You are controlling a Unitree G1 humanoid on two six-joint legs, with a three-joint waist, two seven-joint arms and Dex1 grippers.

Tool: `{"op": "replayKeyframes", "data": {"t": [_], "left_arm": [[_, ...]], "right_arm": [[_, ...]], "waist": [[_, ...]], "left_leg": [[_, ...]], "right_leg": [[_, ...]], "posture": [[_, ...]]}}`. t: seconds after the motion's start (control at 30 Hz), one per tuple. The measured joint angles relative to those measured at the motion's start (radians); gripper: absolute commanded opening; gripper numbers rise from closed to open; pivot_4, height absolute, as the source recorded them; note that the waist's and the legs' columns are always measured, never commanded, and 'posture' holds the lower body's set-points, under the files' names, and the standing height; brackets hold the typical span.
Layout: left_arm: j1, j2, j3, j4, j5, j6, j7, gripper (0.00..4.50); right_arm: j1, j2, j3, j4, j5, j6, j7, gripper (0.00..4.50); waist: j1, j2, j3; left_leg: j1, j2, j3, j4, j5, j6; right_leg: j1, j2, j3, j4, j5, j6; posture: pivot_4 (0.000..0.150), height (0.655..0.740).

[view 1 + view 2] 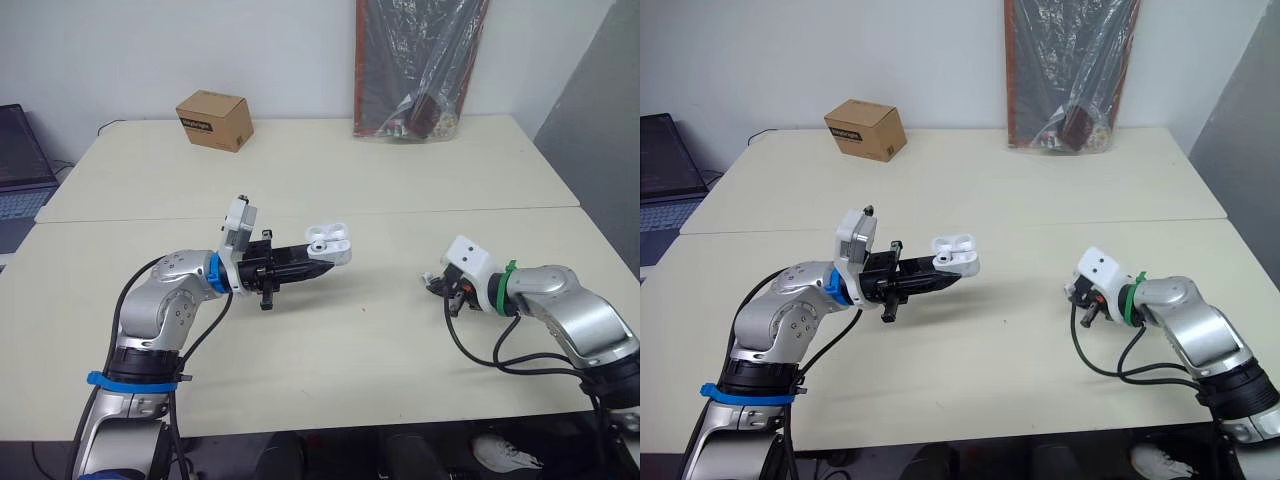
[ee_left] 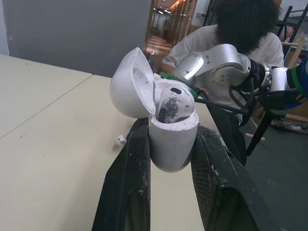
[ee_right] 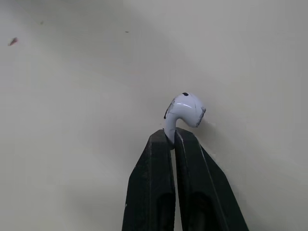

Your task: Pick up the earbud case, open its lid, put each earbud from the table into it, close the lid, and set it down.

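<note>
My left gripper (image 1: 322, 262) is shut on the white earbud case (image 1: 328, 243) and holds it above the table's middle. In the left wrist view the case (image 2: 171, 139) sits between the two fingers (image 2: 129, 183) with its lid (image 2: 130, 84) swung open. One earbud (image 2: 172, 101) rests inside it. To the right, my right gripper (image 1: 432, 283) is low by the tabletop. It (image 3: 172, 137) is shut on the stem of a white earbud (image 3: 185, 109). A small white earbud (image 2: 121, 140) shows by the table past the case; I cannot tell whether it is the same one.
A cardboard box (image 1: 213, 119) stands at the back left, and a black bag (image 1: 420, 65) leans on the wall at the back right. A laptop (image 1: 20, 165) is off the table's left. A person in a white top (image 2: 240, 33) is beyond my right arm.
</note>
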Motion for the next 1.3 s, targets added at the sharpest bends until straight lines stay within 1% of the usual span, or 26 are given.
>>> {"op": "replayKeyframes", "data": {"t": [0.13, 0.23, 0.33, 0.43, 0.47, 0.5, 0.57, 0.6, 0.63, 0.7, 0.87, 0.9, 1.1, 1.23, 1.3], "left_arm": [[0.0, -0.001, 0.0, 0.0, 0.0, -0.008, 0.0, 0.85], [0.001, -0.001, 0.0, 0.001, 0.0, -0.014, 0.002, 0.85], [0.001, -0.001, 0.0, 0.0, 0.0, -0.016, 0.006, 0.85], [0.006, -0.001, 0.0, 0.0, 0.0, -0.017, 0.008, 0.85], [0.01, -0.001, 0.0, 0.0, 0.0, -0.017, 0.008, 0.85], [0.012, -0.001, 0.0, 0.0, 0.0, -0.017, 0.008, 0.85], [0.013, -0.001, 0.0, 0.0, 0.0, -0.018, 0.009, 0.85], [0.013, -0.001, 0.0, 0.0, 0.0, -0.018, 0.009, 0.85], [0.013, -0.001, 0.0, 0.0, 0.0, -0.019, 0.01, 0.85], [0.013, -0.001, 0.0, 0.001, 0.0, -0.02, 0.01, 0.85], [0.013, -0.001, 0.0, 0.001, 0.0, -0.032, 0.01, 0.85], [0.013, -0.001, 0.0, 0.001, 0.0, -0.034, 0.009, 0.85], [0.013, -0.003, 0.0, 0.001, 0.001, -0.036, 0.009, 0.85], [0.013, -0.006, 0.0, 0.003, 0.001, -0.037, 0.009, 0.85], [0.013, -0.011, -0.001, 0.003, 0.001, -0.037, 0.01, 0.85]], "right_arm": [[0.001, -0.074, 0.097, -0.081, -0.086, -0.052, 0.06, 0.04], [0.004, -0.149, 0.184, -0.1, -0.224, -0.158, 0.079, 0.04], [0.004, -0.169, 0.218, -0.108, -0.325, -0.227, 0.081, 0.04], [0.01, -0.168, 0.222, -0.111, -0.378, -0.251, 0.093, 0.04], [0.013, -0.168, 0.222, -0.114, -0.395, -0.256, 0.098, 0.52], [0.017, -0.169, 0.222, -0.117, -0.418, -0.261, 0.099, 0.75], [0.025, -0.173, 0.219, -0.129, -0.467, -0.284, 0.099, 1.37], [0.028, -0.174, 0.218, -0.132, -0.491, -0.294, 0.1, 1.59], [0.034, -0.176, 0.216, -0.135, -0.509, -0.302, 0.1, 1.95], [0.043, -0.177, 0.211, -0.146, -0.541, -0.309, 0.101, 2.5], [0.079, -0.176, 0.168, -0.188, -0.596, -0.309, 0.112, 4.26], [0.086, -0.172, 0.154, -0.2, -0.598, -0.294, 0.123, 4.46], [0.103, -0.094, 0.08, -0.225, -0.552, -0.11, 0.187, 4.46], [0.089, -0.025, 0.059, -0.243, -0.488, 0.035, 0.217, 4.46], [0.082, -0.008, 0.06, -0.247, -0.478, 0.067, 0.222, 4.46]], "waist": [[0.0, 0.0, 0.0], [0.0, 0.0, 0.0], [0.0, -0.001, 0.0], [0.001, -0.001, -0.001], [0.001, -0.001, -0.001], [0.001, -0.001, -0.001], [0.001, -0.002, -0.001], [0.003, -0.002, -0.001], [0.004, -0.002, -0.001], [0.005, -0.002, -0.001], [0.006, -0.003, -0.002], [0.006, -0.003, -0.002], [0.004, -0.003, -0.002], [0.003, -0.003, -0.002], [0.0, -0.003, -0.002]], "left_leg": [[0.0, 0.0, 0.0, 0.0, 0.0, 0.0], [0.0, 0.0, 0.0, 0.0, 0.0, 0.0], [0.001, 0.0, 0.0, 0.001, 0.0, 0.0], [0.001, 0.0, 0.0, 0.001, 0.0, 0.0], [0.001, 0.0, 0.0, 0.001, 0.0, 0.0], [0.002, 0.0, 0.0, 0.001, 0.0, 0.0], [0.002, 0.0, 0.0, 0.001, 0.0, 0.0], [0.003, 0.0, 0.0, 0.001, 0.0, 0.0], [0.003, 0.0, 0.0, 0.001, 0.0, 0.0], [0.004, 0.0, -0.001, 0.001, 0.0, 0.0], [0.005, -0.001, -0.001, 0.001, 0.0, 0.0], [0.006, -0.001, -0.001, 0.001, 0.0, 0.0], [0.007, 0.0, -0.002, 0.001, 0.0, 0.0], [0.007, 0.0, -0.002, 0.0, 0.0, 0.0], [0.007, 0.0, -0.002, 0.0, 0.0, 0.0]], "right_leg": [[0.0, 0.0, 0.0, 0.0, 0.0, 0.0], [0.0, 0.0, 0.0, 0.0, 0.0, 0.0], [0.001, 0.0, 0.0, 0.0, 0.0, 0.0], [0.001, 0.0, 0.0, 0.0, 0.0, 0.001], [0.002, 0.0, 0.0, 0.0, 0.0, 0.001], [0.002, 0.0, 0.0, 0.0, 0.0, 0.001], [0.002, 0.0, 0.0, 0.0, 0.0, 0.001], [0.003, 0.0, 0.0, 0.0, 0.0, 0.001], [0.004, 0.0, -0.001, -0.001, 0.0, 0.001], [0.005, -0.001, -0.001, -0.002, 0.0, 0.001], [0.008, -0.001, -0.002, -0.003, 0.0, 0.001], [0.008, -0.001, -0.002, -0.003, 0.0, 0.001], [0.009, -0.001, -0.002, -0.003, 0.0, 0.001], [0.009, -0.001, -0.002, -0.002, 0.0, 0.001], [0.009, -0.001, -0.002, -0.002, 0.0, 0.001]], "posture": [[0.15, 0.74], [0.15, 0.74], [0.15, 0.74], [0.15, 0.74], [0.15, 0.74], [0.15, 0.74], [0.15, 0.74], [0.15, 0.74], [0.15, 0.74], [0.15, 0.74], [0.15, 0.74], [0.15, 0.74], [0.15, 0.74], [0.15, 0.74], [0.15, 0.74]]}}
